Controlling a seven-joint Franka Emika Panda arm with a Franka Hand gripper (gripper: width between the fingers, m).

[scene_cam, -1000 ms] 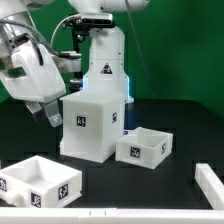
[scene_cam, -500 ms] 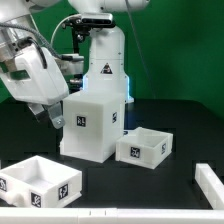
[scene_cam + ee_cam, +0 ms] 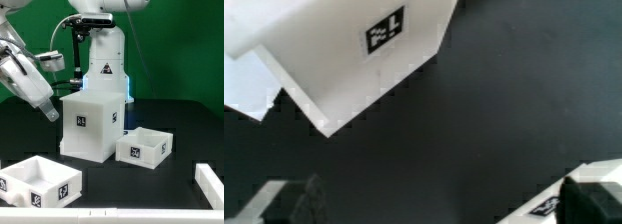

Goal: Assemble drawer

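Observation:
The white cube casing (image 3: 92, 125) stands mid-table with tags on its faces; in the wrist view it shows as a tagged white face (image 3: 375, 40). One open-top tray (image 3: 143, 148) sits against the casing on the exterior view's right. A second tray (image 3: 40, 182) lies at the front left. My gripper (image 3: 49, 113) hangs in the air just left of the casing's upper edge, apart from it. In the wrist view the gripper (image 3: 441, 205) is open over bare black table, with dark fingertips (image 3: 589, 200) far apart and nothing between them. A tagged tray corner (image 3: 605, 171) shows beside one fingertip.
The robot's white base (image 3: 102, 62) stands behind the casing. A white strip, probably the marker board (image 3: 110, 214), lies along the front edge. A white block (image 3: 211, 186) sits at the front right. The black table (image 3: 185, 120) shows to the right of the tray.
The arm has swung back toward the exterior view's left and tilted, drawing the gripper slightly away from the casing. The casing and both trays have not moved.

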